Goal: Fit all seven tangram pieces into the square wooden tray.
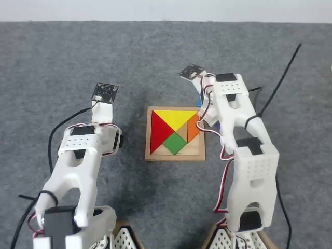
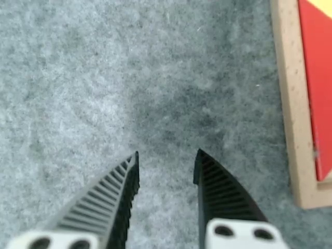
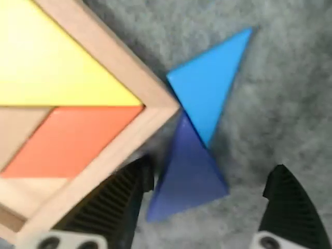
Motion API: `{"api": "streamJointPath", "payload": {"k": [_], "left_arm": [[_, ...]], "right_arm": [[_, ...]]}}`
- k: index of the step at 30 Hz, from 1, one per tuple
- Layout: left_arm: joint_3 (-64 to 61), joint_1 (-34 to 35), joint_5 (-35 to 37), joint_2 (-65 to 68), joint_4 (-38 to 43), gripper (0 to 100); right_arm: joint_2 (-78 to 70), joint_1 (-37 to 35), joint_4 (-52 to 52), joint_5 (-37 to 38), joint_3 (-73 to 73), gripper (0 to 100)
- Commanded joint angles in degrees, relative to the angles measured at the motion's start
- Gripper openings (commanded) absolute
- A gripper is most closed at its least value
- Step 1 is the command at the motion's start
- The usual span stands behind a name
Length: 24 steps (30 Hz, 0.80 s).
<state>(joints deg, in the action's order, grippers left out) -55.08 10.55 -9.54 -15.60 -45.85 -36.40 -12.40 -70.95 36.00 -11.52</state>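
Right gripper (image 3: 212, 171) spread wide astride dark blue triangle (image 3: 187, 179), on felt just beside tray (image 3: 109, 52) corner; light blue triangle (image 3: 207, 88) adjoining. Left gripper (image 2: 166, 161) narrowly parted, empty. Risk: finger snagging tray rim, shoving neighbour.

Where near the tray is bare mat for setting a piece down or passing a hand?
Free: grey mat beyond the tray, and the strip between tray and left gripper. Crowded: the tray's far right corner, where the right gripper straddles the dark blue triangle touching the light blue triangle.
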Motion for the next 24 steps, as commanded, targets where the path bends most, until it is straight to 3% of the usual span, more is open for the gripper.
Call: {"api": "streamJointPath", "payload": {"k": [1, 10, 24], "left_arm": [[1.5, 0.4, -0.6, -0.2, 1.1, 16], [1.5, 0.3, -0.5, -0.2, 1.1, 16], [1.5, 0.2, -0.4, -0.2, 1.1, 16]], "right_arm": [[-1.4, -0.2, -0.6, -1.1, -1.2, 33.3], [-2.3, 4.4, -7.2, -6.7, -2.3, 10.0], [1.5, 16.2, -9.9, -9.4, -1.9, 4.6]]}}
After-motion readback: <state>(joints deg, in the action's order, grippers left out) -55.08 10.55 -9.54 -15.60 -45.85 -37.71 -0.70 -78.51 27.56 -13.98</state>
